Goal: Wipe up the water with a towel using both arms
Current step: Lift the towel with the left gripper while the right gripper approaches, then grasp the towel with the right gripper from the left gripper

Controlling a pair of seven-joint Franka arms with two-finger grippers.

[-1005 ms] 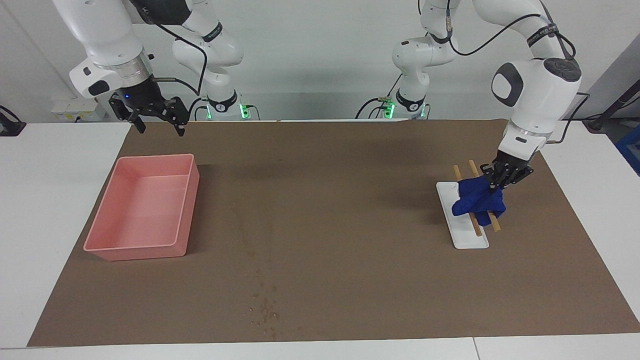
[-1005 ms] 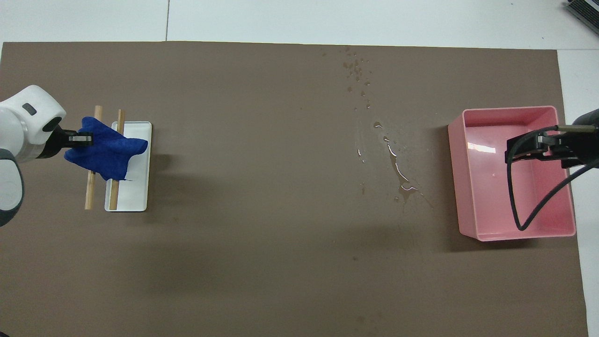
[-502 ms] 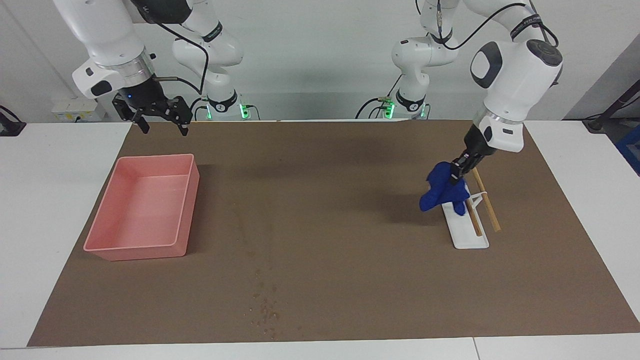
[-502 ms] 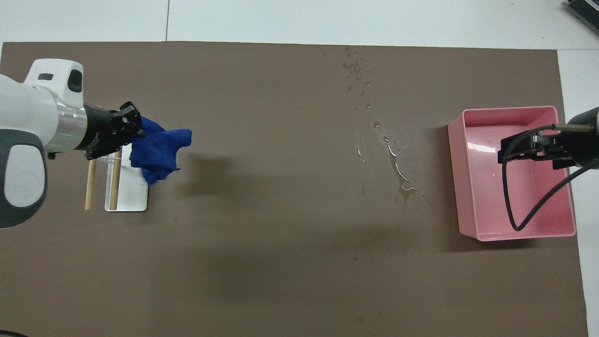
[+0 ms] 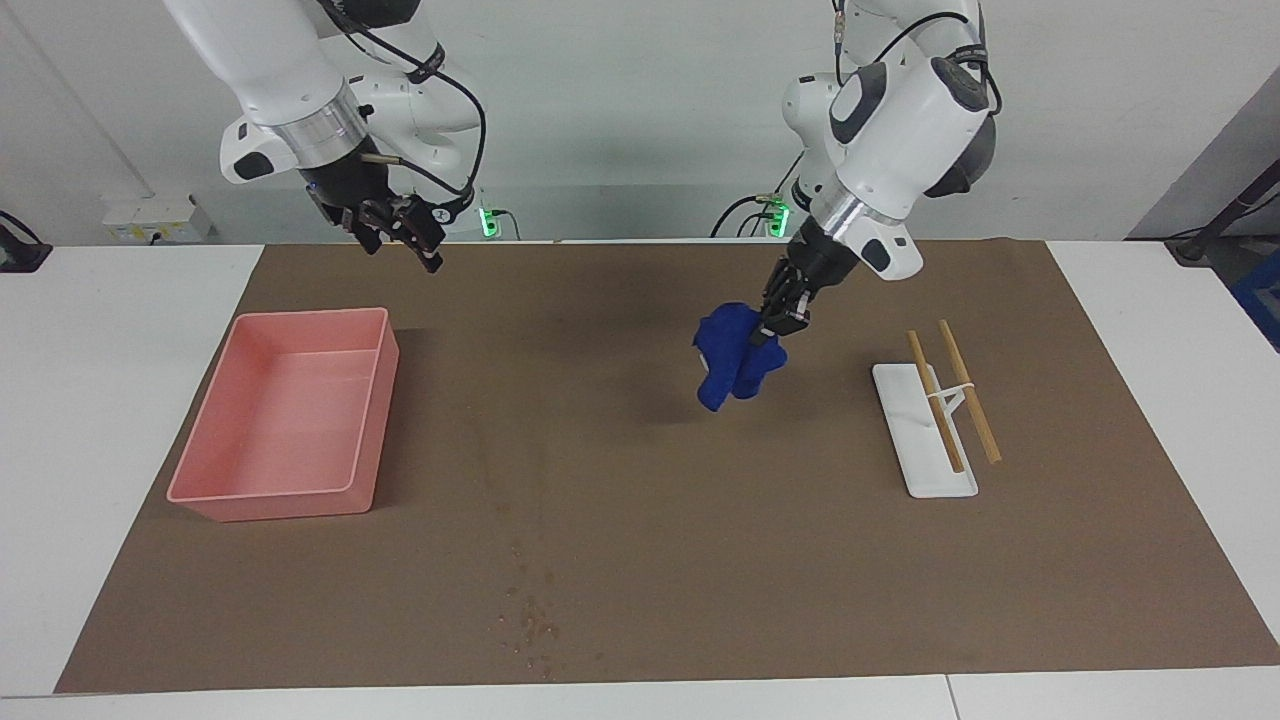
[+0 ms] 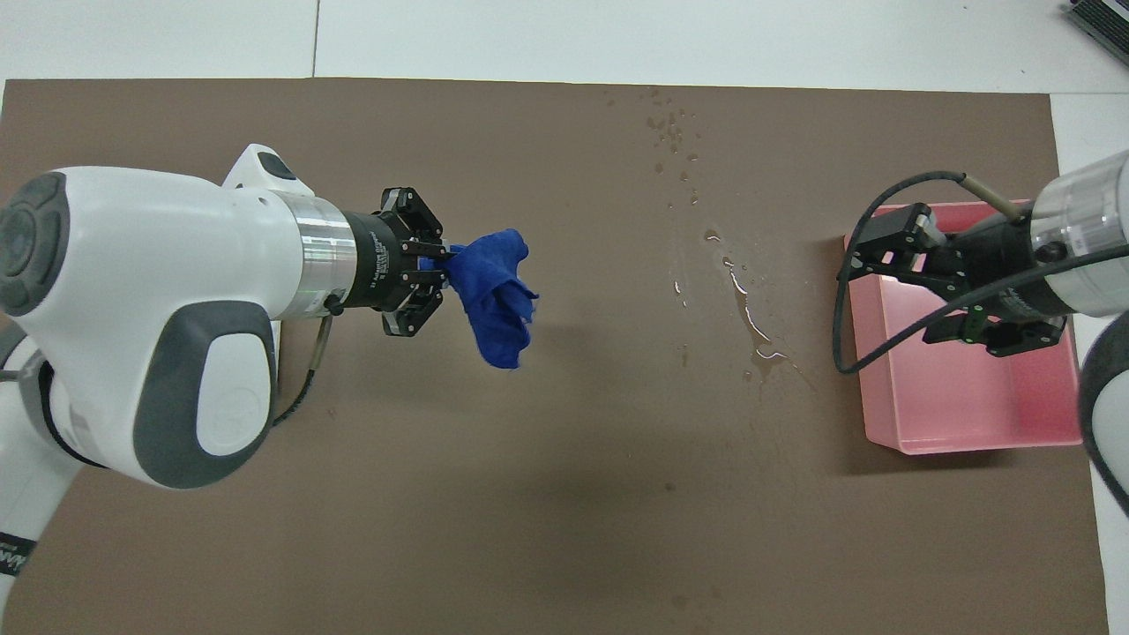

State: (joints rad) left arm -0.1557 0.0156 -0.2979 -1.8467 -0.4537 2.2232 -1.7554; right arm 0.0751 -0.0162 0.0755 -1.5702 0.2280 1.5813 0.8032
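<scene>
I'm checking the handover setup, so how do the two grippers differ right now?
The left gripper is shut on the blue towel, while the right gripper is open and holds nothing. The left hangs over the bare mat; the right is up by the pink bin. Both are in the air.

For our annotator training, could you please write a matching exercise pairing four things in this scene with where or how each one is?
Column one:
1. deep-blue rumpled cloth towel
2. pink rectangular plastic bin
3. white flat tray with two wooden sticks
4. black two-finger right gripper

Column two:
A. lying on the mat at the left arm's end
B. open, holding nothing
C. hanging in the air from the shut left gripper
D. standing on the mat at the right arm's end

Pairs: 1-C, 2-D, 3-A, 4-B
</scene>
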